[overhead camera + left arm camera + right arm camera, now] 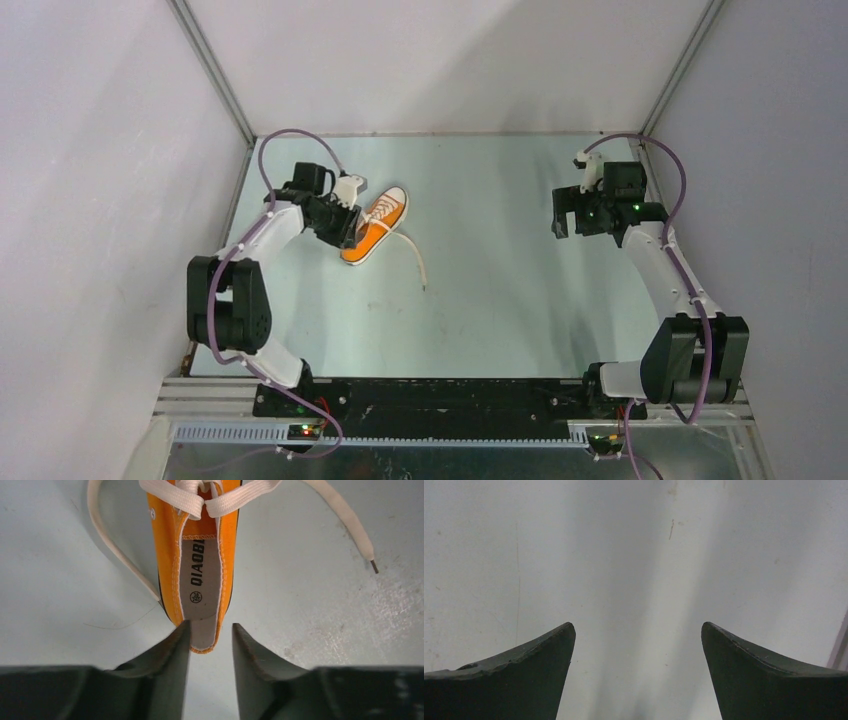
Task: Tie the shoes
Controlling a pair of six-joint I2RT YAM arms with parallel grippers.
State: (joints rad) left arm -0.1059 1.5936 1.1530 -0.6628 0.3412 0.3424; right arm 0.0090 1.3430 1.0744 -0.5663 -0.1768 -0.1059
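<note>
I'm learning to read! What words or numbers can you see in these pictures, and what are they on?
"QIAOBI": black print on the white insole of the orange sneaker; more letters may be hidden.
Circled mark below it on the insole: numbers, too small to read surely.
Top and right wrist views: no text to read.

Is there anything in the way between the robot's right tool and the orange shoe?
Nothing visible. Only bare table lies between the open right tool and the orange shoe. One white lace trails off the shoe on that side, and the left tool sits at its heel.
</note>
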